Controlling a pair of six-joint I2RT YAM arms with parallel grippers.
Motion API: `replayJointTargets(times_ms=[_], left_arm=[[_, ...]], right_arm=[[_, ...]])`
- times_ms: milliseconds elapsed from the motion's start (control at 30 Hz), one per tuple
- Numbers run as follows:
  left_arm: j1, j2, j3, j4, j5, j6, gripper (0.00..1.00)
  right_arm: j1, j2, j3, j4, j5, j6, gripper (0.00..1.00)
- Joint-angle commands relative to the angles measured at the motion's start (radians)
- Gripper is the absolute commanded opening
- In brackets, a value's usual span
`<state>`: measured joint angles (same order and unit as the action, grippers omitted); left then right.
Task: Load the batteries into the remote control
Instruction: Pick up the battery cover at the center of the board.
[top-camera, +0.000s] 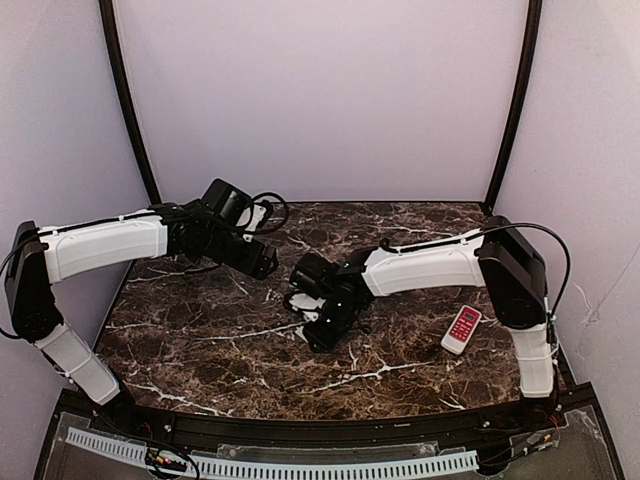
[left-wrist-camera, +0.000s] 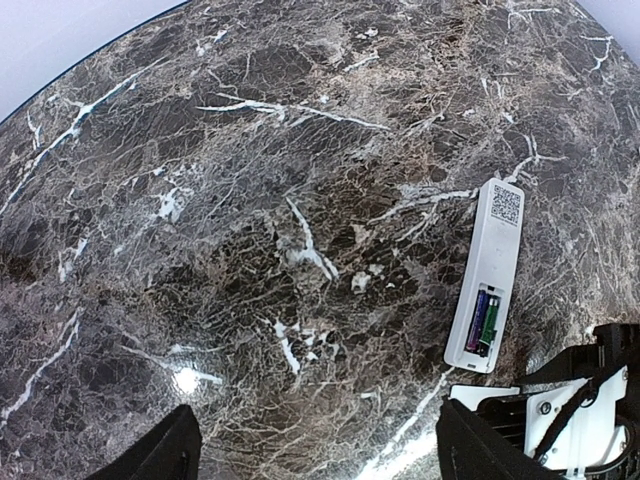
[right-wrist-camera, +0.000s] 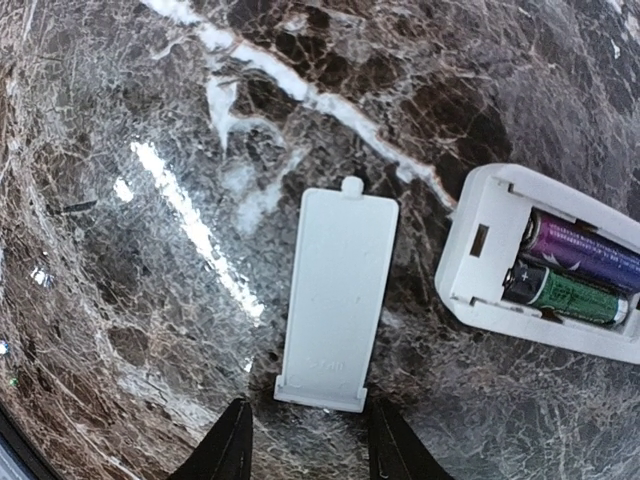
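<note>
White remote control (left-wrist-camera: 487, 275) lies face down on marble table (top-camera: 200, 340), back compartment open, two batteries (right-wrist-camera: 565, 292) seated inside; white cover (right-wrist-camera: 335, 300) loose just beside it; right gripper (right-wrist-camera: 308, 422) jaws part open, straddling cover's near end, no clear contact; left gripper (left-wrist-camera: 320, 440) wide open, empty, above table.

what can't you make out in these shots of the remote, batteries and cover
- Button side of the remote control: faces the table in both wrist views.
- Its label end: cut off by the right wrist view's right edge.
- Polarity marks on the batteries: print blurred or too small in the left wrist view.
- The cover and remote in the top view: hidden beneath the right arm.
</note>
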<state>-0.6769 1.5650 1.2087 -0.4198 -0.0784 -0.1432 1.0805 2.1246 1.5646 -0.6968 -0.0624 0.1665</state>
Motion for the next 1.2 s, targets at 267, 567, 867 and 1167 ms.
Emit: replayJointTargets(times_ms=[267, 567, 867, 1167], left_arm=[[0.007, -0.009, -0.011, -0.015, 0.0, -0.003, 0.82], [0.022, -0.014, -0.009, -0.042, -0.021, -0.021, 0.82], [0.036, -0.021, -0.065, 0.002, 0.048, -0.056, 0.82], [0.057, -0.079, -0.121, 0.064, 0.133, -0.078, 0.82]], right_arm=[[0.026, 0.089, 0.03, -0.06, 0.095, -0.038, 0.37], [0.026, 0.074, -0.015, -0.074, 0.086, -0.043, 0.24], [0.018, -0.017, -0.014, -0.021, 0.091, -0.063, 0.18], [-0.066, -0.204, -0.135, 0.118, -0.004, -0.057, 0.16]])
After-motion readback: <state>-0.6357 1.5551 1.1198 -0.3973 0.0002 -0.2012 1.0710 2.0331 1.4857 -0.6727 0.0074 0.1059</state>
